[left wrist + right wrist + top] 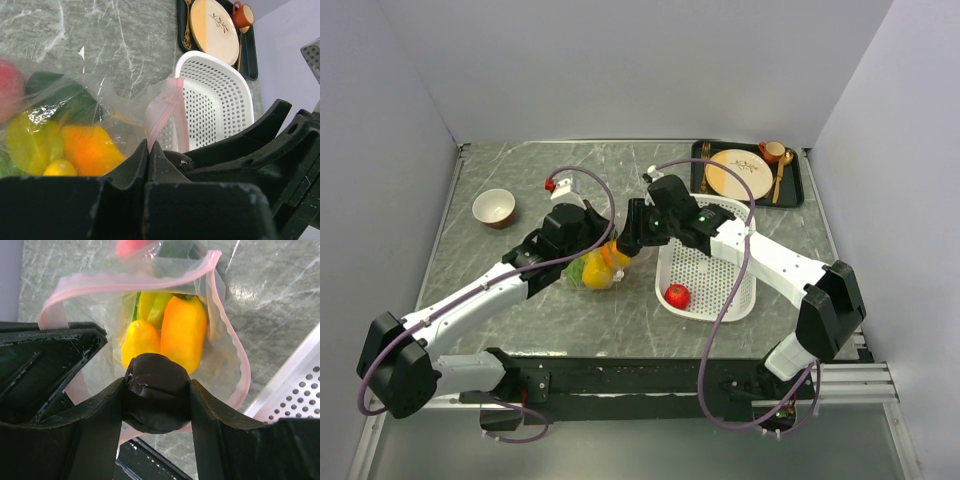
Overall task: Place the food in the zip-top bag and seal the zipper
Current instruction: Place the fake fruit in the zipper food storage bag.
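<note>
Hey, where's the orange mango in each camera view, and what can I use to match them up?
Top external: orange mango mid-table, left of the white basket.
Left wrist: lower left, inside the zip-top bag; basket upper right.
Right wrist: centre, inside the bag's mouth; basket at right edge.
Shared landmark: the white basket.

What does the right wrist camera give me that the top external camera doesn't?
Right wrist only: the small dark piece gripped in the right end effector, at the open zipper. Top external only: the tomato lying in the basket, and the bowl. Both: the zip-top bag holding the mango and lemon.
</note>
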`<state>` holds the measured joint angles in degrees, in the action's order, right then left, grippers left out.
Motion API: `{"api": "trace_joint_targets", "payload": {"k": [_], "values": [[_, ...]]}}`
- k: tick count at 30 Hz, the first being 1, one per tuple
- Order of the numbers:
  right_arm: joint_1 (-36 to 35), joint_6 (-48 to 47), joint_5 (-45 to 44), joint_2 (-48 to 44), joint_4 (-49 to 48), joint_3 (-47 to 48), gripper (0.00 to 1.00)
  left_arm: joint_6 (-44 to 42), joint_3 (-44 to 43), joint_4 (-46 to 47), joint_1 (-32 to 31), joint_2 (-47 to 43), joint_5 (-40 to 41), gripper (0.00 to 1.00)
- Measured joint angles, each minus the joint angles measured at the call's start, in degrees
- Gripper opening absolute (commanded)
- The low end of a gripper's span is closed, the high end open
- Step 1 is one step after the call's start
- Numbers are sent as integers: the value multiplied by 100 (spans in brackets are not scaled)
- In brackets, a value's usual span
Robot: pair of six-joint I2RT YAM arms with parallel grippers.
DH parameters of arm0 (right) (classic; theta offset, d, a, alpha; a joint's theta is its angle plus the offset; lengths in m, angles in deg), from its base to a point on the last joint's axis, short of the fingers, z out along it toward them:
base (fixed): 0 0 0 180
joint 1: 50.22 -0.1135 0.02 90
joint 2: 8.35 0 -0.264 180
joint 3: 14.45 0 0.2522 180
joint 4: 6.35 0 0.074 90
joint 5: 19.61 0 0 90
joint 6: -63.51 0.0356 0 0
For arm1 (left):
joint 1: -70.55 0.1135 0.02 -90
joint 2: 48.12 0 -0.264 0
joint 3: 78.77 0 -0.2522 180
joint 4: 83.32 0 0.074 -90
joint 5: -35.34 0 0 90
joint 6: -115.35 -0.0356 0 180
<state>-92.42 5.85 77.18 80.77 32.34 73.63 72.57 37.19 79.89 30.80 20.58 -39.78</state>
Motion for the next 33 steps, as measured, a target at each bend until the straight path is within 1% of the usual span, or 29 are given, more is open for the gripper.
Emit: {"api": "trace_joint_targets", "payload": {"k": [7, 10, 16, 17, 19, 21, 27, 30, 33], "values": [[0, 20, -4, 0, -140, 55, 53, 2, 0, -2, 2, -162, 57, 1], [0, 35, -22, 0, -186, 136, 56, 2, 2, -7, 0, -249, 146, 1], [0, 87, 2, 39, -326, 306, 66, 2, 2, -28, 2, -363, 258, 1], [0, 83, 22, 57, -350, 348, 71, 2, 2, -33, 2, -365, 264, 1], [0, 63, 42, 72, -415, 369, 74, 2, 7, -31, 0, -365, 282, 1], [0, 13, 59, 72, -437, 369, 79, 2, 20, -28, 2, -369, 299, 1], [0, -142, 48, 72, -315, 439, 80, 2, 24, -31, 0, -374, 299, 1], [2, -221, -208, 46, -256, 474, 81, 2, 24, -31, 2, -374, 302, 1], [13, -238, -695, -151, -109, 396, 84, 2, 24, -37, 0, -387, 304, 1]]}}
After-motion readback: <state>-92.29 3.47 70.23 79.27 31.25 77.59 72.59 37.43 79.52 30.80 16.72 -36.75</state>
